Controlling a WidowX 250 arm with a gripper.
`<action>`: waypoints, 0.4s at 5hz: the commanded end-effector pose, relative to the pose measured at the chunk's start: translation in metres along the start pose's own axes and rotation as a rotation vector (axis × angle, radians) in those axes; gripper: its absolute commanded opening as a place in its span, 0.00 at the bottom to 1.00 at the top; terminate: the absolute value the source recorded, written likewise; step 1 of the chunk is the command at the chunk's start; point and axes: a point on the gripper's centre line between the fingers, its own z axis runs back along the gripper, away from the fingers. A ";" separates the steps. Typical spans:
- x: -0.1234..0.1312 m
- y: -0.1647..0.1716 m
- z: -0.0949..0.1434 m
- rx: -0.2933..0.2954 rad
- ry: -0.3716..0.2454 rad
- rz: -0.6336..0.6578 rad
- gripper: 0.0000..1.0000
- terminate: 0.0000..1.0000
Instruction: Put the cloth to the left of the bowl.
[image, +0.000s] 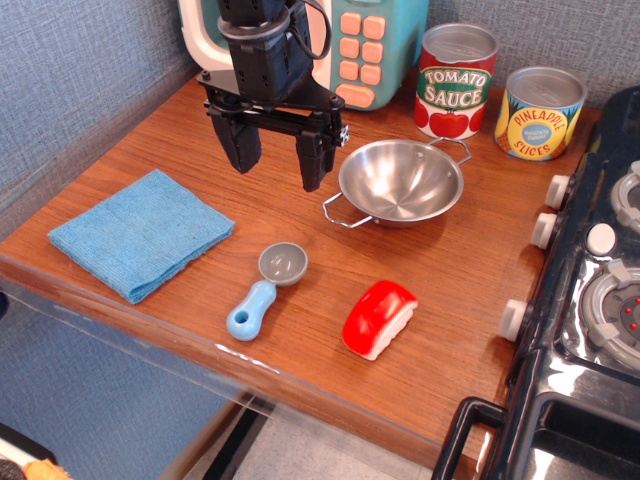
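The light blue folded cloth (140, 234) lies flat near the left front edge of the wooden table. The shiny steel bowl (400, 182) with two wire loop handles stands empty right of centre. My gripper (277, 172) hangs between them, above the table, closer to the bowl's left side. Its two black fingers are spread apart and hold nothing. The cloth is well to the left of the gripper and apart from it.
A grey-cupped scoop with a blue handle (266, 290) and a red-and-white toy piece (379, 318) lie in front. A tomato sauce can (455, 82), a pineapple can (540, 113) and a toy microwave (355, 45) stand behind. A toy stove (590, 300) borders the right.
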 end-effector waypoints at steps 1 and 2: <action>0.000 0.000 0.000 0.000 0.000 0.000 1.00 0.00; -0.012 0.016 0.000 0.010 0.011 0.032 1.00 0.00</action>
